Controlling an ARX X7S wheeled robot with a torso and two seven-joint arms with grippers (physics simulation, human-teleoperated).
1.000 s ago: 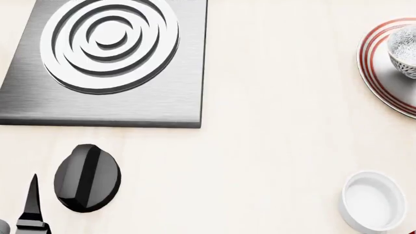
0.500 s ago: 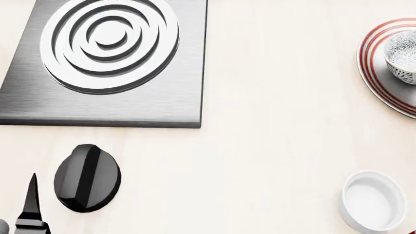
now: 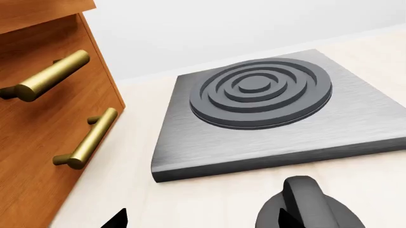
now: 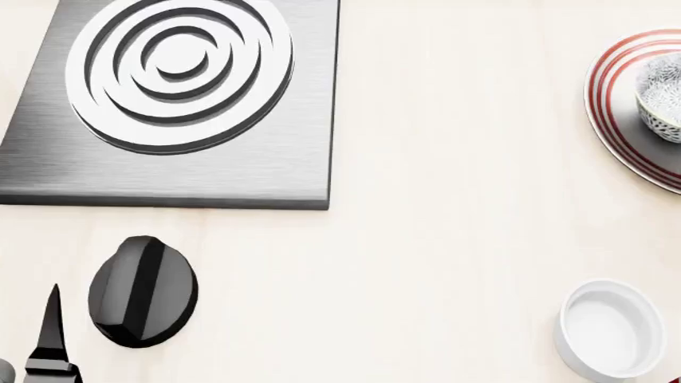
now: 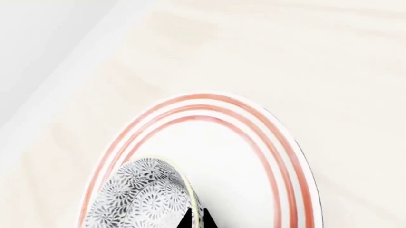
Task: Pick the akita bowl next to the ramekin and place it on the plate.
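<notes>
The bowl (image 4: 664, 108) has shifted slightly over the last second: it drifted down and sideways across the plate (image 4: 615, 120) and now shows more upright, its patterned inside facing up, which suggests it is settling onto the plate, so the placing step looks nearly done. In the right wrist view the bowl (image 5: 142, 199) lies inside the plate's red rings, toward their near side, with a dark fingertip of the right pincer (image 5: 190, 219) touching its rim; whether that pincer grips or has let go cannot be told. The ramekin (image 4: 610, 329) stands well apart from the plate, bare bench (image 4: 447, 207) between them. The plate is cut by the view's edge, so room beyond it is unknown. The left pincer (image 4: 48, 343) idles beside the knob (image 4: 143, 291), its state unclear, near the burner slab (image 4: 171, 104).
</notes>
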